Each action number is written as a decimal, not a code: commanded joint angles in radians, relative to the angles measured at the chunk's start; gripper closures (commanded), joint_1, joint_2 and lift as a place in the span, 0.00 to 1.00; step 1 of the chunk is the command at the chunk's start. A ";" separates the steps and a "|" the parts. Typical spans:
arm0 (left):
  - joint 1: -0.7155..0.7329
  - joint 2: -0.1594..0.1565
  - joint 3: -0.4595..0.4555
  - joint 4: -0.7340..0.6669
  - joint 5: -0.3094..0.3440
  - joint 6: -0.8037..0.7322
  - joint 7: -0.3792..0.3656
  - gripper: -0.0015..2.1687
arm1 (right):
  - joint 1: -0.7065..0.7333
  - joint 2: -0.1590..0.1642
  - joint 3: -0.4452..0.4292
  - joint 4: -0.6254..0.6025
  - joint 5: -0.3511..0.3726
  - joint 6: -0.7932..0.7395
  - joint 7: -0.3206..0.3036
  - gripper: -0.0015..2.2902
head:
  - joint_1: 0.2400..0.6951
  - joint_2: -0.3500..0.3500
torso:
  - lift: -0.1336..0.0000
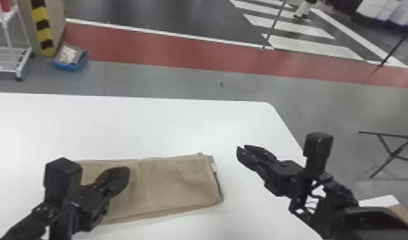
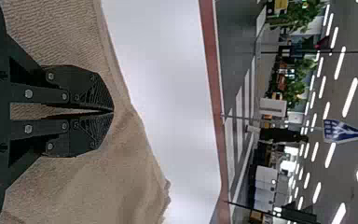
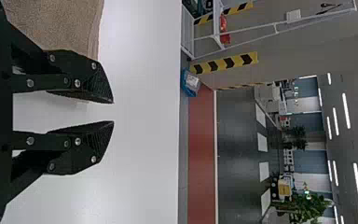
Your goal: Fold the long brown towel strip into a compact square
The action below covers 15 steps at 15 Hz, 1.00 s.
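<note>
my left claw (image 2: 113,111): closed, empty, towel (image 1: 177,183) beneath. right claw (image 3: 113,112): parted, empty. risk: low left drag rumpling layers.

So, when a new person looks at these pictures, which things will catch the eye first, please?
Probably the brown towel, lying folded as a long rectangle on the white table. Next, the two black grippers: the left gripper is over the towel's left part with its jaws closed, while the right gripper is off its right end, jaws apart.
</note>
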 commanded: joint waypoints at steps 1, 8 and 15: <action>0.008 -0.001 0.028 -0.012 0.033 -0.096 -0.003 0.48 | 0.015 0.012 -0.017 0.025 -0.010 -0.029 0.016 0.03 | 1.00 0.01 | 0.07; 0.054 0.040 0.041 -0.014 0.010 -0.072 -0.012 0.49 | 0.008 0.021 -0.036 0.108 -0.014 -0.020 0.027 0.04 | 1.00 0.02 | 0.07; 0.019 0.032 0.025 0.072 -0.068 -0.057 -0.012 0.49 | -0.111 0.030 0.006 0.164 -0.043 0.179 0.001 0.10 | 1.00 0.04 | 0.07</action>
